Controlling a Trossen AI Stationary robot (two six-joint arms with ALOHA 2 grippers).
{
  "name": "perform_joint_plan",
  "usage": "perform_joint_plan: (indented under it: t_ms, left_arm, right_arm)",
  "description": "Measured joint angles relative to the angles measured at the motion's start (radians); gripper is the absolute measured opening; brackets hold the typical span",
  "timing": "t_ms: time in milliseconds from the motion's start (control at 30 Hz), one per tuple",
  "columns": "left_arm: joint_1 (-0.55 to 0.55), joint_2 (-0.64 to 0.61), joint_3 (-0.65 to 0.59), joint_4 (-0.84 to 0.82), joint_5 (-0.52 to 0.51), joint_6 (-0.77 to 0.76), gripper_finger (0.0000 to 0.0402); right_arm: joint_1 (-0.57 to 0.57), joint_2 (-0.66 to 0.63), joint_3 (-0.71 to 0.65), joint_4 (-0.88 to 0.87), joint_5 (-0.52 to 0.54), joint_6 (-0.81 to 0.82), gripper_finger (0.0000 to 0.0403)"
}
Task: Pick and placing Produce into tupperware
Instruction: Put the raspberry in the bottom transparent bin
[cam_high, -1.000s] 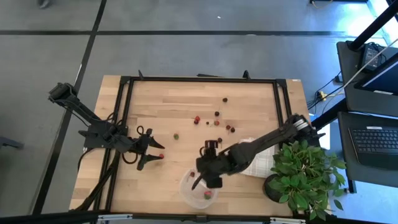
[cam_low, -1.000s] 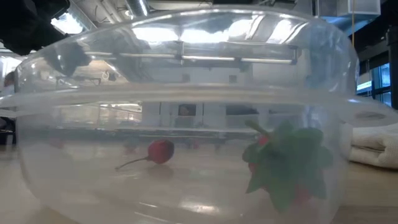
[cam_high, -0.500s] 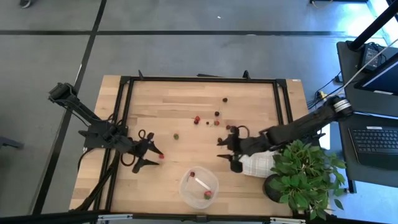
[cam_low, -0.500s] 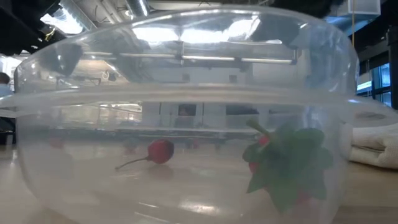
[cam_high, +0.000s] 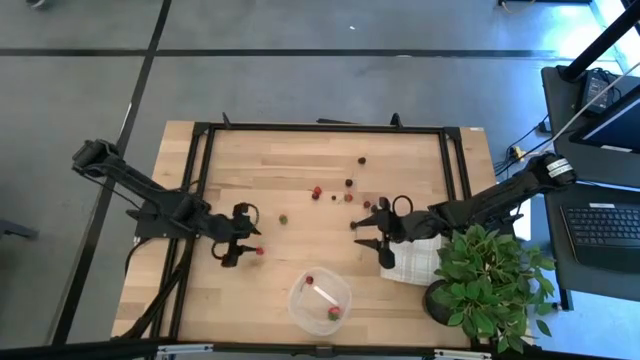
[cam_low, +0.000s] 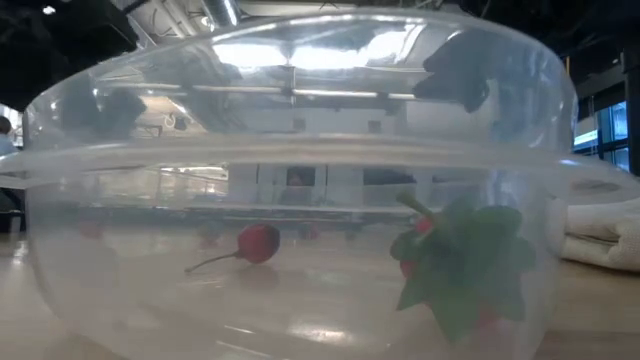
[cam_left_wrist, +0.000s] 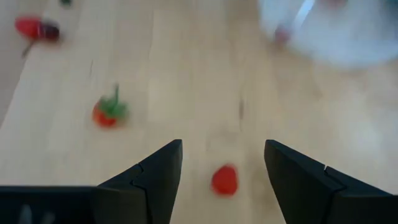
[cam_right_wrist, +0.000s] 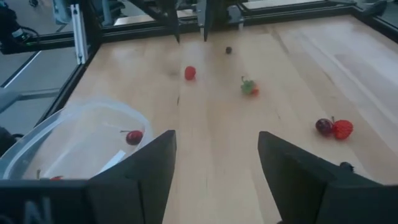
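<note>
Tupperware (cam_left_wrist: 329, 31) blurred, cut off

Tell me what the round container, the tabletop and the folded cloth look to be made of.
Container: clear, glossy plastic, likely; berries show through its wall and it carries glare.
Tabletop: pale wood with a matt finish; plank seams and grain show.
Folded cloth: white woven fabric, apparently; soft folds and a faint check pattern.

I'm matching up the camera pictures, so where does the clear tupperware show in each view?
High view: tupperware near the table's front edge, centre.
Low view: its wall fills the picture.
Left wrist view: blurred, beyond the red berry.
Right wrist view: rim beside the tool's own finger.
Shared landmark: the cherry inside.
</note>
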Motion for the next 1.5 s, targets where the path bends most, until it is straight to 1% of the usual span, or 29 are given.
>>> perform_joint_plan:
  t_ms: [100,267,367,533,667,733,867,1067,1367,1500]
  left_arm:
    - [0.009,0.074,0.045,-0.073,0.0,0.047,0.022]
    - [-0.021,0.199,0.073,-0.046,0.004,0.178,0.022]
    - [-0.037,0.254,0.094,-0.05,0.004,0.179,0.022]
    - [-0.042,0.308,0.113,-0.045,0.065,0.15,0.022]
    - [-0.04,0.359,0.113,-0.043,0.066,0.128,0.022]
    - [-0.04,0.386,0.113,-0.015,0.059,0.129,0.022]
    - [-0.037,0.425,0.113,-0.01,0.039,0.129,0.022]
    - [-0.034,0.471,0.116,-0.009,0.036,0.128,0.022]
    - [-0.034,0.479,0.116,-0.003,0.031,0.126,0.0219]
    - [-0.034,0.479,0.116,-0.002,0.032,0.126,0.0202]
  right_arm:
    - [-0.008,0.0,0.0,0.005,0.0,0.0,0.0229]
    - [-0.009,0.0,0.0,0.006,0.0,0.0,0.0229]
    - [-0.009,0.001,0.0,0.006,0.0,0.003,0.0229]
    - [-0.009,0.001,0.0,0.005,0.0,0.003,0.0229]
    - [-0.009,0.001,0.0,0.005,0.0,0.002,0.0229]
    - [-0.009,0.001,0.0,0.005,0.0,0.002,0.0229]
    - [-0.009,0.001,0.0,0.001,0.0,0.003,0.0229]
    - [-0.009,0.001,0.0,0.0,0.0,0.003,0.0229]
    - [-0.009,0.002,0.0,-0.001,0.0,0.003,0.0229]
    - [-0.009,0.002,0.0,-0.001,0.0,0.003,0.023]
